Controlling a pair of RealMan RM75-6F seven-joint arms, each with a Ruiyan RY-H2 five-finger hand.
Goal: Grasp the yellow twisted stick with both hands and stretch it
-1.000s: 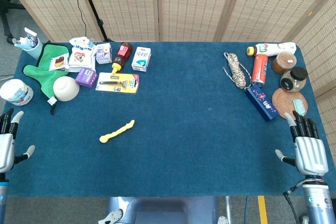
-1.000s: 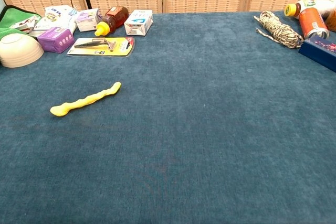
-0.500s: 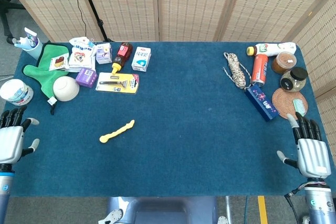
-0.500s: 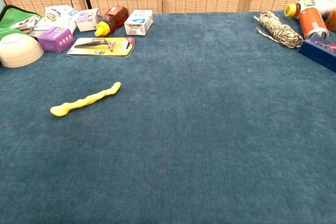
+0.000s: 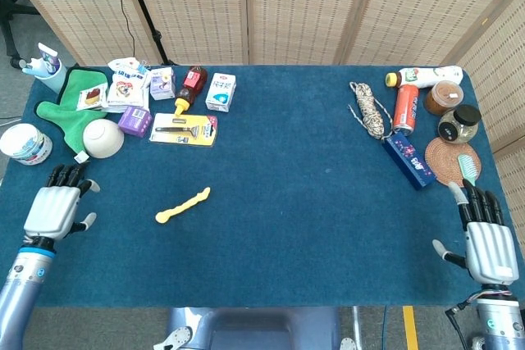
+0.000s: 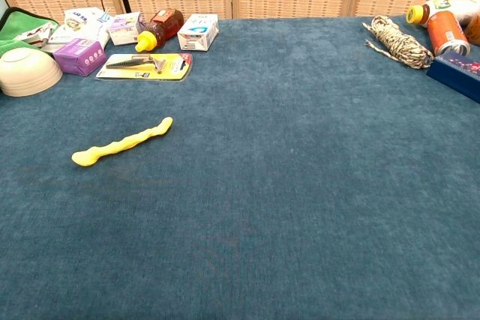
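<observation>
Blue-carpeted table [image 5: 312,202] before wicker screens, head view — yellow twisted stick [image 5: 183,205] lying flat, left hand [image 5: 55,209] well left of it, right hand [image 5: 489,241] far right, both empty with fingers spread; chest view — stick [image 6: 122,142] below the razor pack [image 6: 145,66], no hands.

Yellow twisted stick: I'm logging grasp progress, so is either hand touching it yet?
No: the yellow twisted stick lies alone on the cloth, with the left hand and right hand well apart.
</observation>
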